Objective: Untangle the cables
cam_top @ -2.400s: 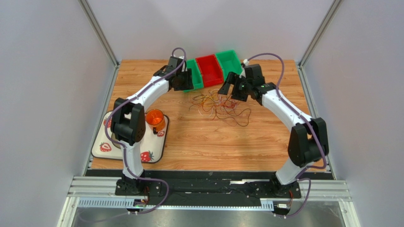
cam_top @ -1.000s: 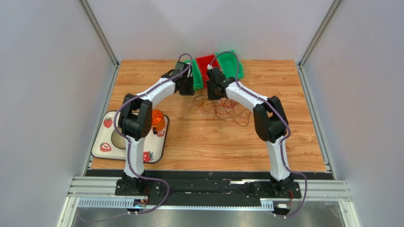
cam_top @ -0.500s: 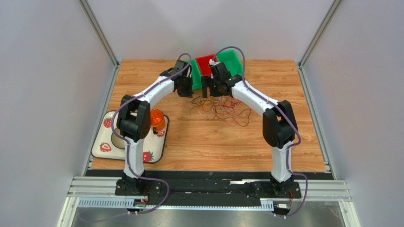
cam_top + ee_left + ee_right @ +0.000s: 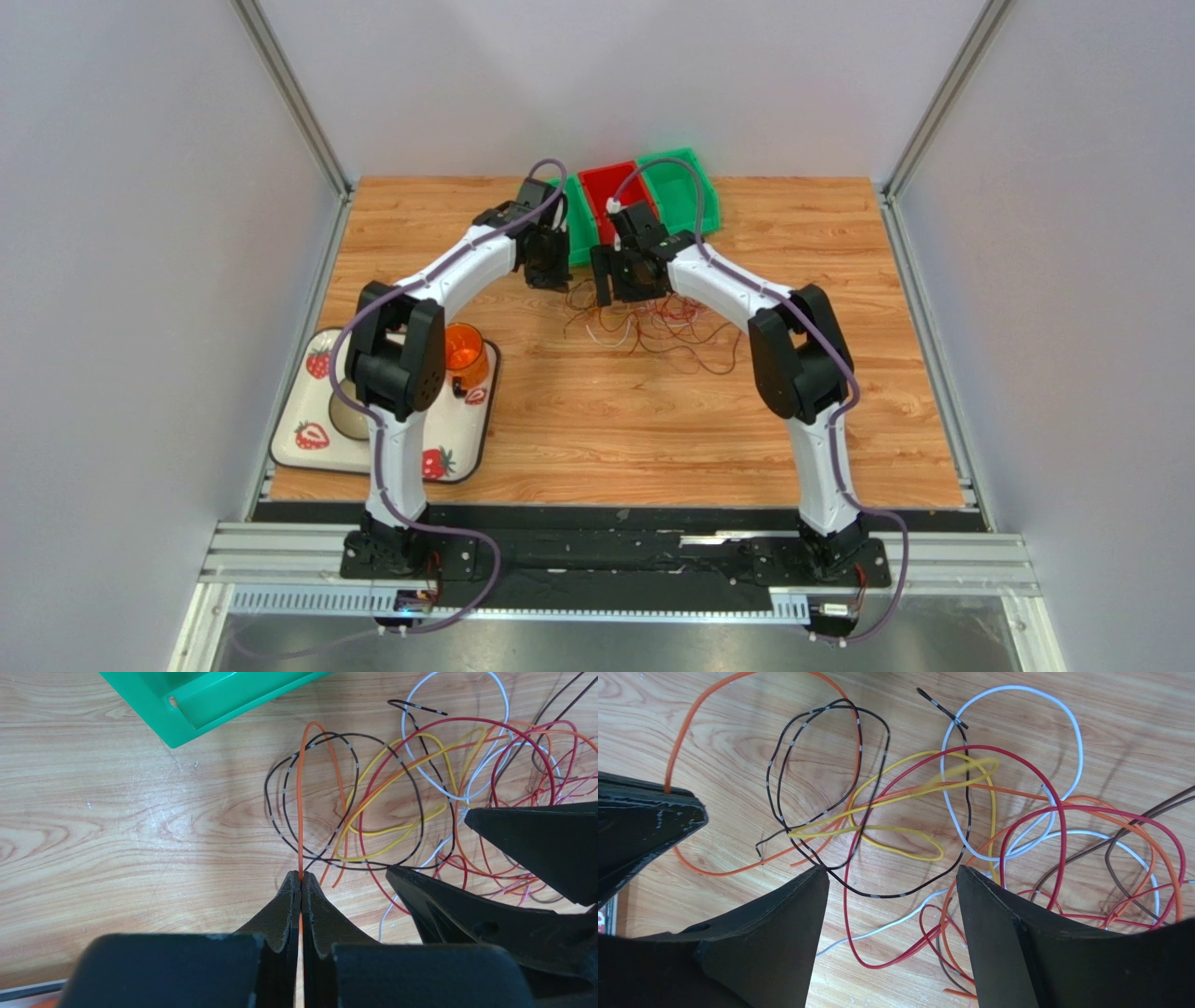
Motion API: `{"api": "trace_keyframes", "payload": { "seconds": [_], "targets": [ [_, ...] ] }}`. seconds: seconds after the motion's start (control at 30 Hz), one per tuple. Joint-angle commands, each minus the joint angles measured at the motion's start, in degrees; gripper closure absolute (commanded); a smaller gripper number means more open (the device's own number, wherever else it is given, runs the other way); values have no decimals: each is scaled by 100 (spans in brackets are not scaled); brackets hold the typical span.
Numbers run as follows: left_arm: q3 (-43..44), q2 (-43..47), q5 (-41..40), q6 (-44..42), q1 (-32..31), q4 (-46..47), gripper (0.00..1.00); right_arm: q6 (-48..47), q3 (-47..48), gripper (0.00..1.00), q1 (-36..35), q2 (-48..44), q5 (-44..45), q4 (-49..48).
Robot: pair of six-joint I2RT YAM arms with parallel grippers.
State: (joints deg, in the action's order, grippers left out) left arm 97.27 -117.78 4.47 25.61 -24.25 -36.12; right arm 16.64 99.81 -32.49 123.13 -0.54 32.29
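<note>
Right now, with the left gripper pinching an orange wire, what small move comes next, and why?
Probably lower the right gripper and close on the yellow cable. It hangs open over the cables, while the left gripper is shut on the orange cable, so pulling needs an anchor.

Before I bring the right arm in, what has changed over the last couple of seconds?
The right gripper swung left from near the right-hand green bin and now hangs open over the wires. The left gripper barely shifted. It is shut on the orange wire, but the pictures do not show when it took hold. The red bin, cup and tray stayed put.
</note>
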Motion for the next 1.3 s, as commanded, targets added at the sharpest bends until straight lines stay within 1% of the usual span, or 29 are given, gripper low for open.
{"api": "trace_keyframes", "payload": {
  "seconds": [0.0, 0.03, 0.07, 0.1, 0.13, 0.17, 0.2, 0.3, 0.4, 0.43, 0.57, 0.6, 0.63, 0.67, 0.7, 0.73, 0.77, 0.8, 0.87, 1.07, 1.13, 1.17, 1.2, 1.23, 1.27],
  "targets": [
    [283, 264, 36, -56, -27, -167, 100, -144, 311, 29, -20, 9, 36, -136],
    [283, 281, 45, -47, -27, -167, 100, -153, 389, 32, -20, 53, 53, -144],
    [283, 282, 45, -38, -36, -167, 100, -153, 442, 36, -29, 105, 54, -153],
    [283, 282, 45, -47, -36, -176, 100, -153, 504, 49, -29, 149, 54, -136],
    [283, 282, 45, -56, -36, -194, 100, -135, 652, 57, -21, 254, 54, -127],
    [301, 282, 28, -56, -45, -203, 100, -118, 706, 71, -29, 299, 45, -83],
    [310, 282, 19, -64, -45, -211, 100, -91, 767, 100, -21, 343, 19, -48],
    [327, 299, -60, -82, -53, -255, 100, -82, 838, 100, -21, 414, -69, 23],
    [327, 325, -95, -91, -53, -282, 100, -65, 698, 100, 32, 247, 53, 128],
    [327, 334, -113, -100, -62, -282, 100, -65, 619, 100, 76, 168, 349, 172],
    [371, 396, -288, -117, -62, -360, 100, 110, -21, 100, 471, -552, 844, 234],
    [389, 413, -315, -135, -54, -404, 100, 181, -449, 100, 663, -927, 940, 190],
    [397, 466, -393, -152, -53, -413, 100, 321, -619, 100, 752, -1088, 1098, 137],
    [389, 483, -420, -144, -53, -414, 100, 357, -821, 100, 901, -1220, 1012, 67],
    [380, 518, -421, -144, -53, -414, 100, 331, -1049, 98, 963, -1395, 751, -38],
    [380, 554, -403, -135, -62, -422, 100, 322, -1069, 81, 973, -1406, 165, -178],
    [371, 545, -394, -126, -62, -405, 100, 357, -1034, 41, 903, -1388, -119, -180],
    [380, 545, -377, -117, -62, -405, 100, 392, -816, 32, 833, -1266, -244, -145],
    [397, 510, -350, -117, -62, -413, 100, 418, -517, 25, 596, -1047, -342, 22],
    [389, 519, -429, -135, -62, -440, 100, 744, 942, 24, 296, 78, -536, 400],
    [389, 501, -403, -117, -62, -449, 100, 735, 1346, 24, 217, 385, -334, 706],
    [397, 501, -386, -126, -62, -449, 100, 692, 1731, 24, 86, 718, -211, 839],
    [398, 493, -368, -117, -62, -449, 100, 517, 1996, 24, -2, 869, 329, 1023],
    [398, 492, -385, -117, -62, -457, 100, 446, 2225, 24, -99, 1044, 631, 1407],
    [398, 492, -403, -126, -62, -484, 100, 393, 2540, 24, -274, 1255, 921, 1568]
  ]
}}
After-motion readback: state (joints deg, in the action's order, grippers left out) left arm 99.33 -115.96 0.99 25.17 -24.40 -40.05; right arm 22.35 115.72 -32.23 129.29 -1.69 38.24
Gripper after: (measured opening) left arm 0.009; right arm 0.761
